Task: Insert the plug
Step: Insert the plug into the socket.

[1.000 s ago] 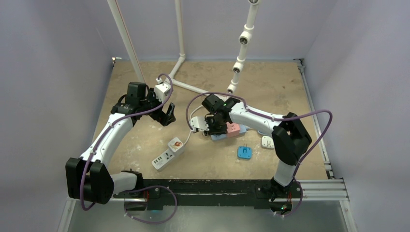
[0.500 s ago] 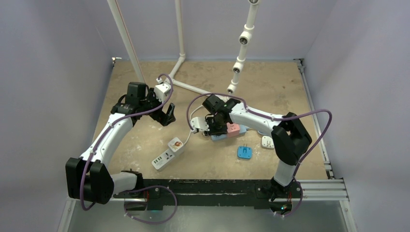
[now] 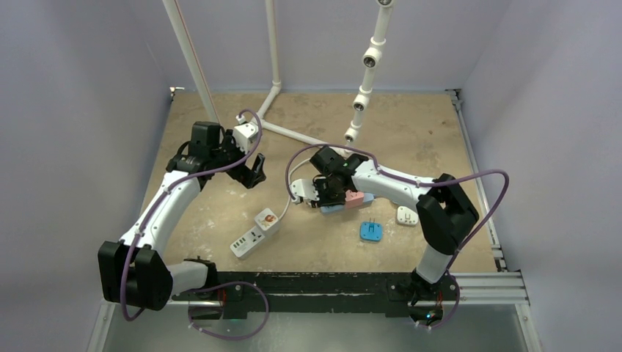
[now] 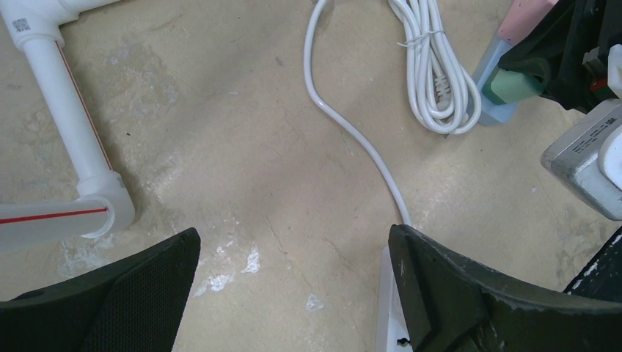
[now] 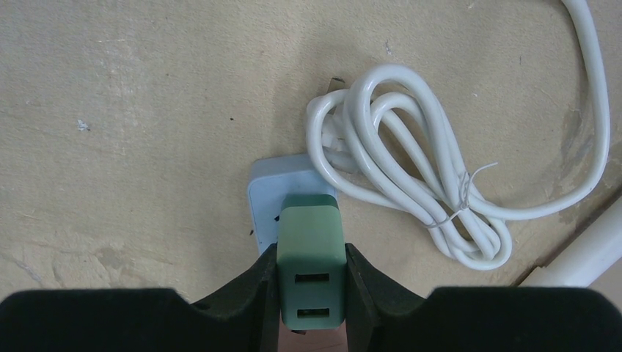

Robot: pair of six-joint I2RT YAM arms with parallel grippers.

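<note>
A green two-port USB plug (image 5: 312, 264) is clamped between the black fingers of my right gripper (image 5: 312, 297), which is shut on it. The plug stands on the light blue end of a blue and pink power strip (image 5: 265, 192), and its prongs are hidden. From above, the right gripper (image 3: 330, 192) hangs over the strip's (image 3: 357, 198) left end. My left gripper (image 3: 253, 172) hovers open over bare table, nothing between its fingers (image 4: 132, 293). The left wrist view catches the green plug (image 4: 517, 82) at its top right.
A tied coil of white cord (image 5: 411, 198) lies beside the strip. A white power strip (image 3: 255, 231) with its cord (image 4: 352, 132) lies in front of the left gripper. A blue plug (image 3: 371, 232) and a white plug (image 3: 405, 215) lie to the right. White pipes (image 3: 293, 132) cross the back.
The right arm's elbow has swung a little to the right and the gripper with the green plug has stayed over the strip. The left arm has barely moved.
</note>
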